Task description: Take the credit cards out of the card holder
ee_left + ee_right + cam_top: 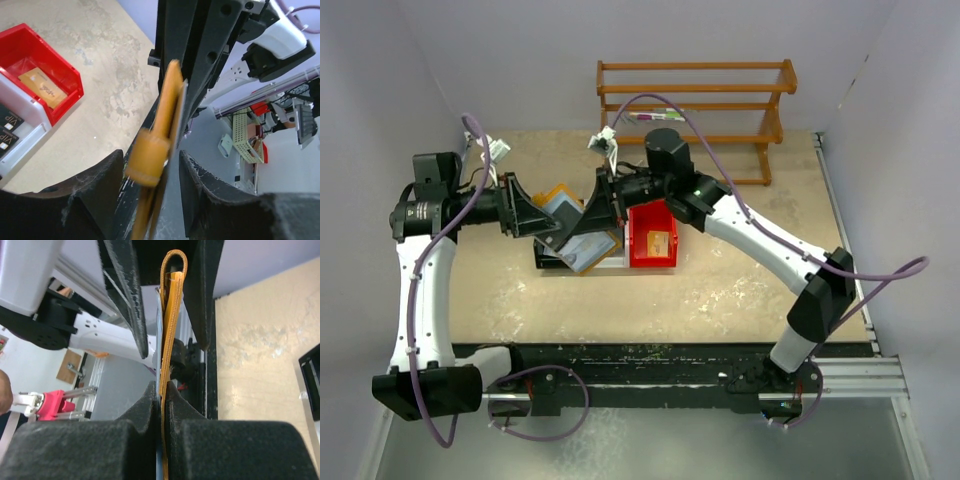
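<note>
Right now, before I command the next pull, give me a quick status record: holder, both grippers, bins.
card holder: raised, edge-on to both wrist cameras
right gripper: shut on the card holder
left gripper: open, fingers either side of it
red bin: one tan card inside
black VIP cards: in the white bin beside it

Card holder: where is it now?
Top view, left of centre: the card holder is held between the left gripper and right gripper, left of the red bin.
</note>
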Action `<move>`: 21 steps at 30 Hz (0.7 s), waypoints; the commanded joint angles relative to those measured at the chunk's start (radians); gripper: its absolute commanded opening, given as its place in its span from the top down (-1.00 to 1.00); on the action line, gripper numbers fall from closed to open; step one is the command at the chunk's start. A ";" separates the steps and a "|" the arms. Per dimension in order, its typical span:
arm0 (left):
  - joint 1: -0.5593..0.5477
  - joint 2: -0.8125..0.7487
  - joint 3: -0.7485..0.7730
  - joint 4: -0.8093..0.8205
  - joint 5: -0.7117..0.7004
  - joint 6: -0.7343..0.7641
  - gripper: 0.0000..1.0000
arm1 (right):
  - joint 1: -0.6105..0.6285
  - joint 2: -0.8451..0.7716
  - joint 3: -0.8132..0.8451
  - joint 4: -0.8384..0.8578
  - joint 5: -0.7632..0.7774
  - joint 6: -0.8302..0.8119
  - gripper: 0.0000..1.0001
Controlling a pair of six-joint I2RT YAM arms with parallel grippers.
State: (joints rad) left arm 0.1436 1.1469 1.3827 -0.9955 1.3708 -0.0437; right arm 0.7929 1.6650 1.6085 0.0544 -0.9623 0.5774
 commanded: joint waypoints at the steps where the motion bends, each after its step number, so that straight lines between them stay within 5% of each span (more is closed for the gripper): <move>1: 0.000 0.004 0.049 -0.152 -0.021 0.226 -0.01 | 0.029 0.027 0.085 -0.204 -0.016 -0.166 1.00; 10: -0.008 0.008 -0.003 -0.264 -0.087 0.396 0.36 | 0.032 0.069 0.172 -0.298 -0.004 -0.205 1.00; 16: -0.013 0.007 -0.020 -0.246 -0.083 0.375 0.73 | 0.033 0.098 0.221 -0.315 0.009 -0.192 0.98; 21: -0.012 0.002 -0.039 -0.161 -0.063 0.227 0.95 | -0.011 0.069 0.193 -0.297 0.108 -0.137 0.20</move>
State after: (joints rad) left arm 0.1379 1.1580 1.3640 -1.2247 1.2919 0.2680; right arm 0.8177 1.7870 1.7668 -0.3019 -0.9306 0.3981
